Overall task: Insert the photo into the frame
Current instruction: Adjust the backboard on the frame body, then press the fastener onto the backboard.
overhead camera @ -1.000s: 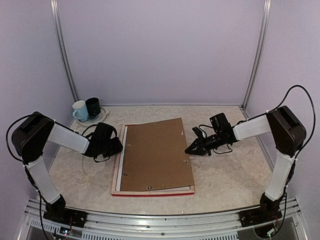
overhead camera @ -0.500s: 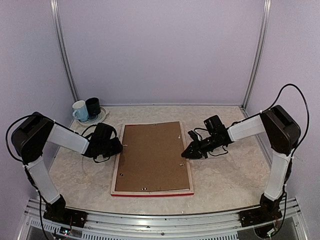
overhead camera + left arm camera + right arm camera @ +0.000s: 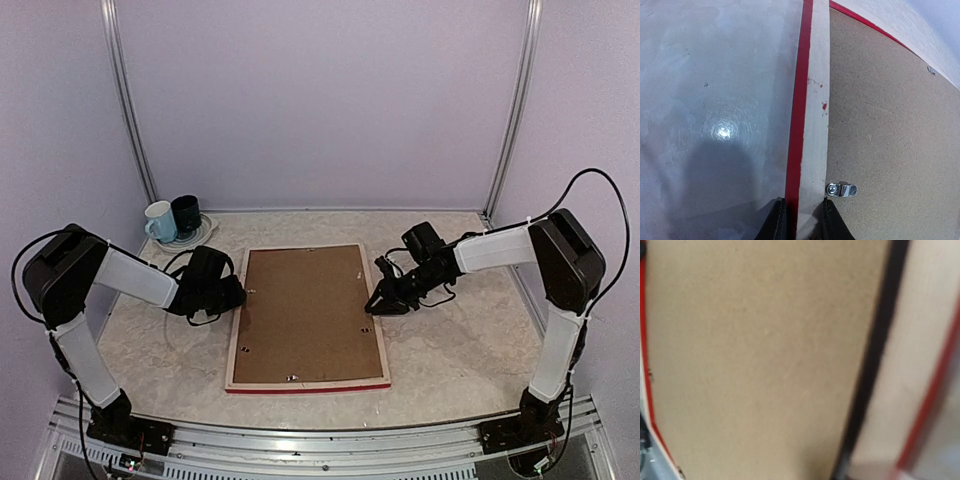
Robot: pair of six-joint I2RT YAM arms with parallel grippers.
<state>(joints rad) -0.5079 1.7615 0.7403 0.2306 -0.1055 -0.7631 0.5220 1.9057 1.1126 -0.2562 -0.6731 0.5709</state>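
Observation:
The frame [image 3: 235, 340] lies face down on the table, with pale wood back and a red edge along the front. The brown backing board [image 3: 305, 315] lies squarely inside it. The photo is hidden. My left gripper [image 3: 240, 293] is shut on the frame's left rail; in the left wrist view its fingertips [image 3: 777, 222] pinch the rail [image 3: 815, 125], next to a metal clip [image 3: 841, 190]. My right gripper [image 3: 374, 305] is opening, with its tip at the board's right edge. The blurred right wrist view shows only the board [image 3: 755, 355] and the frame rail [image 3: 910, 390].
A pale mug [image 3: 160, 221] and a dark mug [image 3: 186, 214] stand on a plate [image 3: 206, 231] at the back left corner. Enclosure walls and posts stand close on three sides. The aluminium rail runs along the near edge.
The backing board slid left and straightened from a skewed, overhanging position into the frame. My right gripper moved left with it. My left gripper stayed put on the left rail.

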